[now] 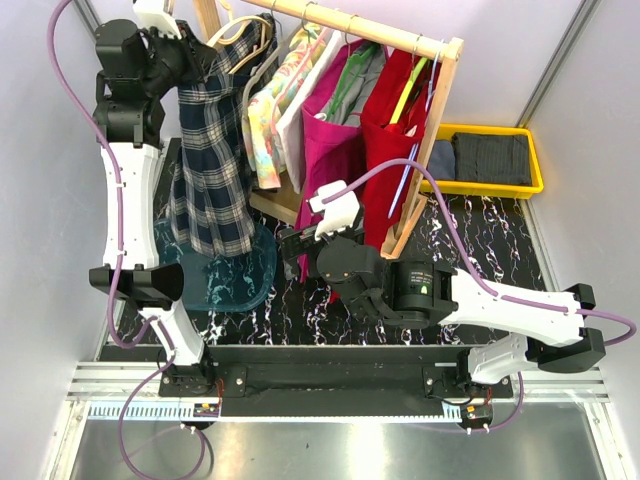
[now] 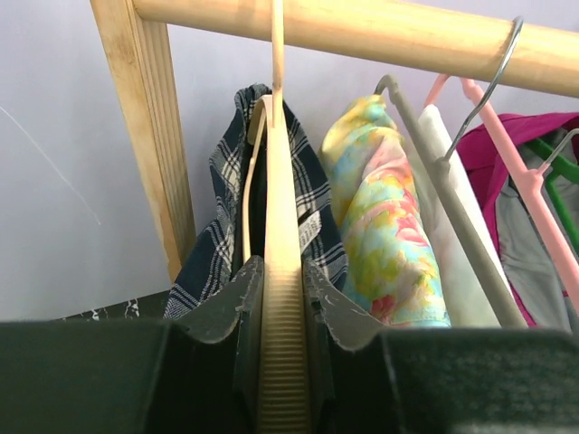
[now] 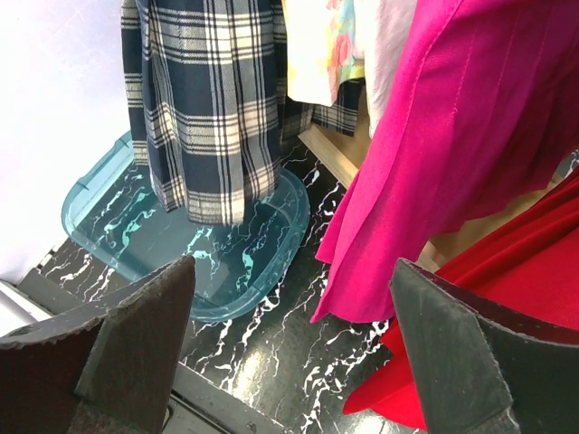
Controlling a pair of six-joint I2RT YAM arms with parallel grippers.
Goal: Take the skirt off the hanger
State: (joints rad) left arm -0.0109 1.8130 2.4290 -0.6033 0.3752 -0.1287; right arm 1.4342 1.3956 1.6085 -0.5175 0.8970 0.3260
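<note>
A navy plaid skirt [image 1: 210, 170] hangs from a cream hanger [image 1: 243, 32] at the left end of the wooden rail [image 1: 350, 18]. My left gripper [image 1: 205, 55] is up beside the rail, shut on the hanger's ribbed arm [image 2: 280, 181]; in the left wrist view the gripper [image 2: 283, 268] has both jaws pressed against it, with the skirt [image 2: 217, 235] draped on either side. My right gripper [image 1: 295, 245] is high over the table, open and holding nothing. In the right wrist view the gripper [image 3: 294, 307] faces the skirt's hem [image 3: 208, 99] from a distance.
A clear teal bin [image 1: 235, 275] lies on the table under the skirt. Floral [image 1: 275, 100], magenta [image 1: 330, 140] and red [image 1: 390, 130] garments hang further right on the rack. A yellow bin [image 1: 530, 150] with dark clothes stands at the back right.
</note>
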